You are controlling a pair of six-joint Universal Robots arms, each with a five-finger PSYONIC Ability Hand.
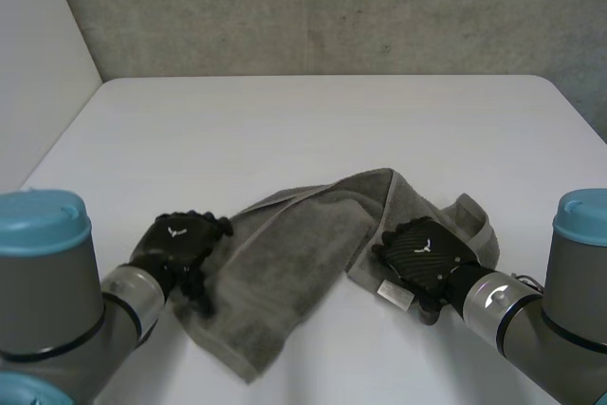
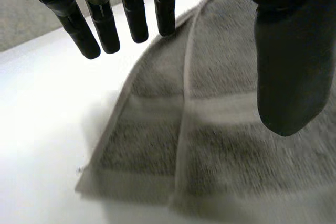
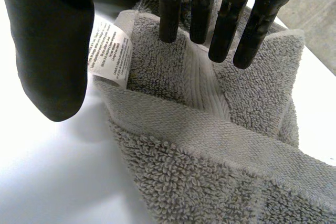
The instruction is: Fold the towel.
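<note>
Head view | towel point(image 1: 303, 253) rumpled | left hand point(image 1: 175, 244) fingers straight, apart, over towel's edge | right hand point(image 1: 425, 258) likewise, opposite end

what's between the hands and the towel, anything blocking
Nothing visible. The left hand is right at the grey towel's left edge, fingers straight and open above it. The right hand is over the bunched right end, also open, with the towel's white care label beside its thumb.

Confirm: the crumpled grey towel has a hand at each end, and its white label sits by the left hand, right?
No. The label sits by the right hand, as the right wrist view shows; the left hand is at the other end of the grey towel.
</note>
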